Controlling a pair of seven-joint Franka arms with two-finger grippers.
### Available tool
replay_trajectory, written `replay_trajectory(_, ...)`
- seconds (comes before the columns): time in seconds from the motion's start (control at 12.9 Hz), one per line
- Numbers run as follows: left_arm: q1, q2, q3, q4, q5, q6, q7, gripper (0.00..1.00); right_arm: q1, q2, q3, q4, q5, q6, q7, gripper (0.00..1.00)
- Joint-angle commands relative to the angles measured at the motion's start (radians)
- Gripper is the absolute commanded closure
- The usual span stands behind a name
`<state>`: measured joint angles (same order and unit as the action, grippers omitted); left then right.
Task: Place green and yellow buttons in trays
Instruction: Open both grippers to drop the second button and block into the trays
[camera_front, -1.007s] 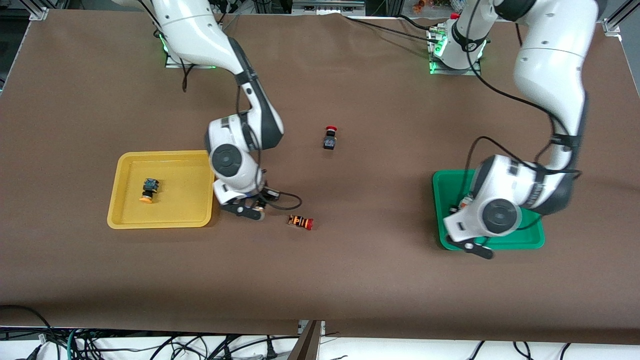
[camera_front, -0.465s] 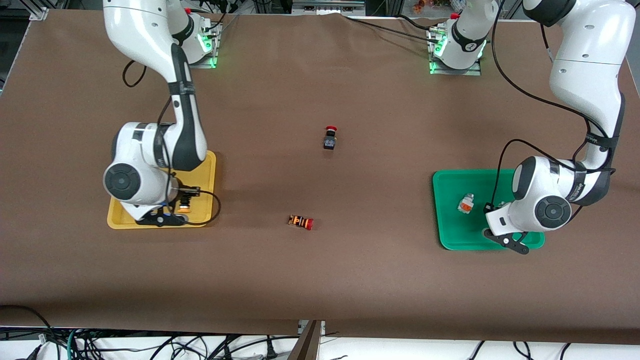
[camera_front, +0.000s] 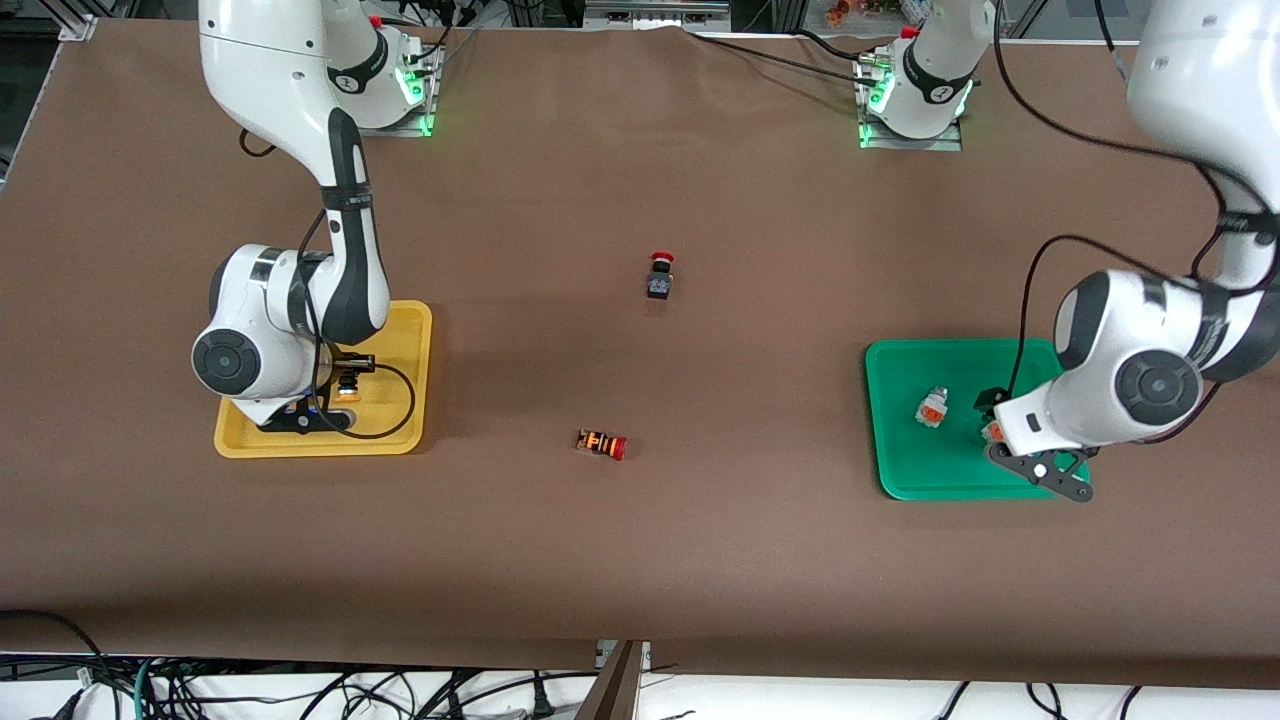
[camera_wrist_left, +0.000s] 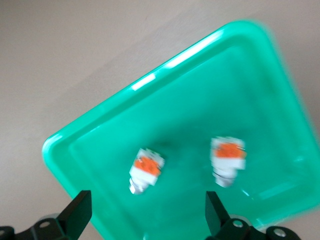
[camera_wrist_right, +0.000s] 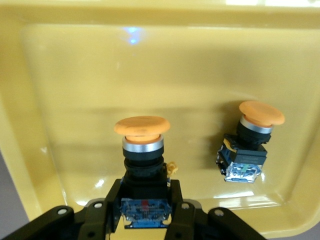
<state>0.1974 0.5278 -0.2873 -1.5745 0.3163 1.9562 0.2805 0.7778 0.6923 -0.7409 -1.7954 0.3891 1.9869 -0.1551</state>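
Two light, rigid yellow-capped buttons occupy the yellow tray (camera_front: 405, 440) — one (camera_wrist_right: 248, 146) lies loose, the other (camera_wrist_right: 143, 165) is clamped by its squared body in the right hand (camera_wrist_right: 144, 215), the surest hold, since the domed cap looks slippery. Toward the left arm's end of the worktop (camera_front: 700, 560), the green tray (camera_front: 900, 480) holds both white buttons (camera_wrist_left: 146, 169) (camera_wrist_left: 227, 159) — the left hand (camera_wrist_left: 145, 220) hovers over them, fingers (camera_wrist_left: 75, 215) apart.

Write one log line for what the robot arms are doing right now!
right gripper: jaws shut on yellow-capped button over yellow tray | left gripper: open over green tray, two white buttons inside
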Motion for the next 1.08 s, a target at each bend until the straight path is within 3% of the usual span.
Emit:
replay_trajectory(0.0,0.004,-0.147,-0.009,-0.023,-0.066,-0.103,-0.046,0.00,0.015,-0.031,-0.006,-0.044,0.025,0.020,-0.017,0.73)
replay_trajectory(0.08,0.002,-0.173,-0.012,0.009,-0.095,-0.168,-0.044,0.00,0.014,-0.030,-0.006,-0.036,0.027,0.018,-0.014,0.10)
replay_trajectory(0.15,0.002,-0.201,-0.016,0.046,-0.138,-0.257,-0.044,0.00,0.012,-0.030,-0.006,-0.024,0.036,0.012,-0.014,0.00)
replay_trajectory(0.39,0.002,-0.276,-0.039,0.125,-0.177,-0.403,-0.088,0.00,0.012,-0.030,-0.008,0.054,0.056,-0.005,-0.011,0.00)
replay_trajectory(0.54,-0.013,-0.388,-0.024,0.079,-0.227,-0.415,-0.160,0.00,-0.011,-0.030,-0.009,0.138,0.054,-0.077,-0.011,0.00)
replay_trajectory(0.7,-0.145,-0.468,0.142,0.010,-0.310,-0.395,-0.192,0.00,-0.043,-0.020,-0.003,0.218,0.054,-0.146,-0.009,0.00)
replay_trajectory(0.85,-0.234,-0.497,0.251,-0.063,-0.316,-0.334,-0.202,0.00,-0.048,-0.045,0.005,0.235,0.034,-0.151,0.011,0.00)
replay_trajectory(0.93,-0.239,-0.538,0.264,-0.118,-0.316,-0.285,-0.196,0.00,-0.064,-0.080,0.021,0.237,0.001,-0.151,0.014,0.00)
replay_trajectory(1.01,-0.236,-0.545,0.264,-0.148,-0.316,-0.254,-0.195,0.00,-0.130,-0.133,0.100,0.238,-0.075,-0.151,0.015,0.00)
